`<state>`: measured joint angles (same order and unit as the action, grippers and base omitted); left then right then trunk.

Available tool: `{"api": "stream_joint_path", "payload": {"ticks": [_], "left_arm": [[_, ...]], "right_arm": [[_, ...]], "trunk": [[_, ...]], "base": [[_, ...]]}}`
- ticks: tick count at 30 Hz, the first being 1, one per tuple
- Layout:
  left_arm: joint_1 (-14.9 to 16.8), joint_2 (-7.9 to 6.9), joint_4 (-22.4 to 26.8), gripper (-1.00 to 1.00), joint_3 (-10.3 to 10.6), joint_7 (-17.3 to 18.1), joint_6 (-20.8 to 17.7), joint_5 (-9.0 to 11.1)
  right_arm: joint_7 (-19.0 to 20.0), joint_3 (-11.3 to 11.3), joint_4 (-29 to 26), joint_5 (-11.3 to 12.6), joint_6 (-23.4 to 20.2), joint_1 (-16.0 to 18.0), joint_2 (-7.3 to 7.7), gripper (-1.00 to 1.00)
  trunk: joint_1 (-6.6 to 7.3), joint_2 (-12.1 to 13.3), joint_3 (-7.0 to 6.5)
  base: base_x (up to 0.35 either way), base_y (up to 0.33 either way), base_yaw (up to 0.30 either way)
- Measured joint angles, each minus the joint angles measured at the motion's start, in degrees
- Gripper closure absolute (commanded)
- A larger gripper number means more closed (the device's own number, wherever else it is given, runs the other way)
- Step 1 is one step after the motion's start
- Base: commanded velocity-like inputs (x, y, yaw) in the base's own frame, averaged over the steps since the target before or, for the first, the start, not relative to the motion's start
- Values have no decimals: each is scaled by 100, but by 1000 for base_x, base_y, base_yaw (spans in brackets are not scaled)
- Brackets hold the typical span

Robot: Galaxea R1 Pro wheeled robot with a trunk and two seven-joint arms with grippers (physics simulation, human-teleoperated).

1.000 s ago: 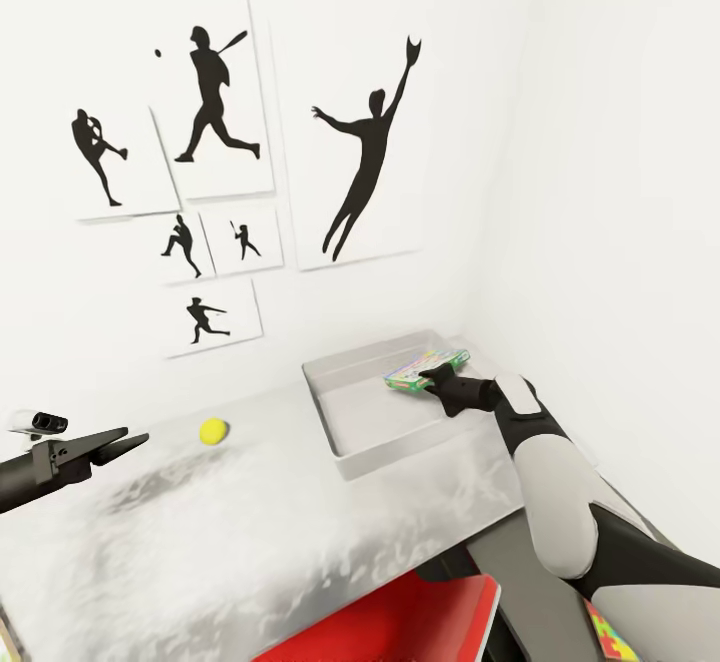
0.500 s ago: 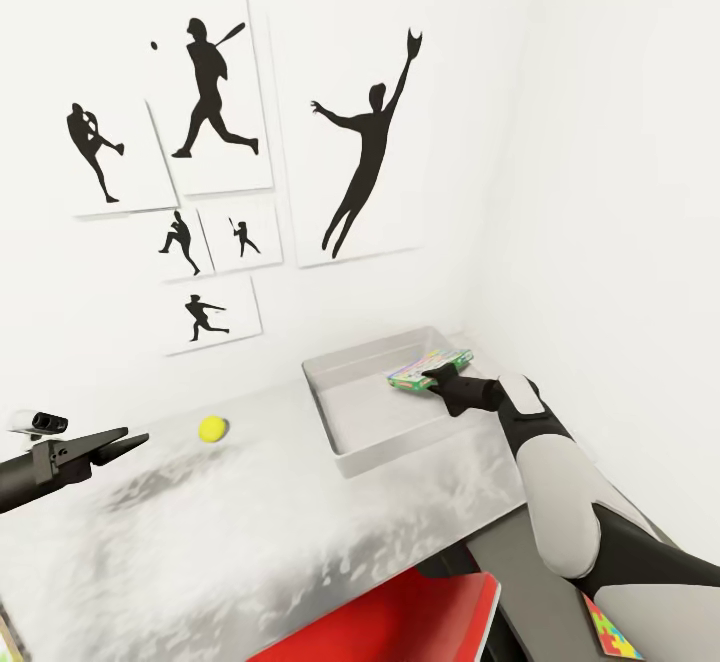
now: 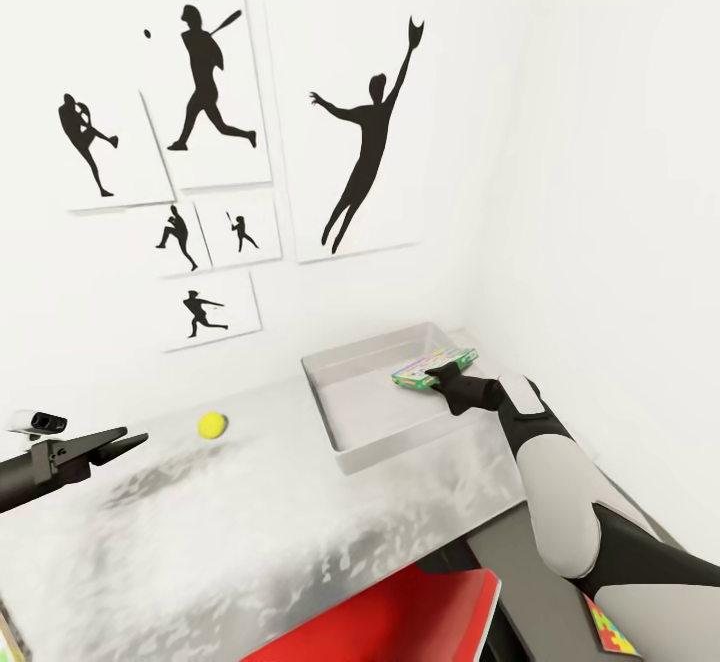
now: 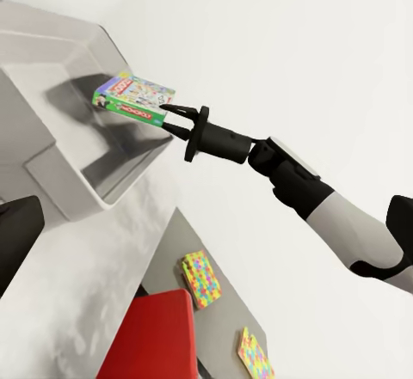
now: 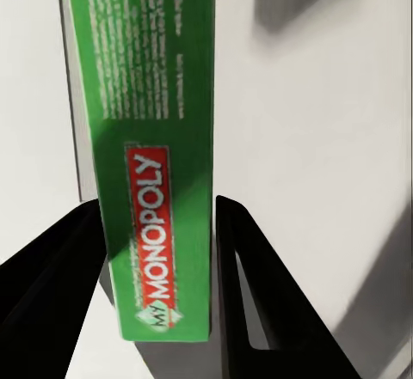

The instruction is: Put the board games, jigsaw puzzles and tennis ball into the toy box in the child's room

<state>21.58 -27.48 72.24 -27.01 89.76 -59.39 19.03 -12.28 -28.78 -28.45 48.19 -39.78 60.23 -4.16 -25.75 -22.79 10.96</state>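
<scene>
Since the earlier frames the right gripper (image 3: pixel 437 374) has carried the board game (image 3: pixel 432 365) slightly farther over the toy box (image 3: pixel 340 397), and the head camera has tipped a little, so the wall pictures sit slightly higher than where they were; the ball has not moved on the table.

At the left, the left gripper (image 3: pixel 118 441) hovers over the light grey table (image 3: pixel 250 532) with its fingers wide open and nothing between them. Near it, towards the wall, lies the tennis ball (image 3: pixel 211 426), apart from the toy box. Above hang the black silhouette pictures (image 3: pixel 365 142).

Further right, the toy box stands on the table by the corner. The board game is held above its far right part, tilted, clamped by its green edge between the right gripper's fingers (image 5: pixel 249 302). A red chair (image 3: pixel 400 617) sits below the table edge. At the far right, two jigsaw puzzles (image 4: pixel 200 278) lie on the lower dark section.
</scene>
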Motion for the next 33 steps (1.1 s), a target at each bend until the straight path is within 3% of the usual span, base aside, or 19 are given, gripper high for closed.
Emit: {"api": "stream_joint_path", "payload": {"ticks": [33], "left_arm": [[0,8,0,-100,-7,0,0,0]], "right_arm": [[-2,0,-6,1,10,0,-17,100]], "trunk": [[0,-1,304]], "base": [[0,0,0]]}}
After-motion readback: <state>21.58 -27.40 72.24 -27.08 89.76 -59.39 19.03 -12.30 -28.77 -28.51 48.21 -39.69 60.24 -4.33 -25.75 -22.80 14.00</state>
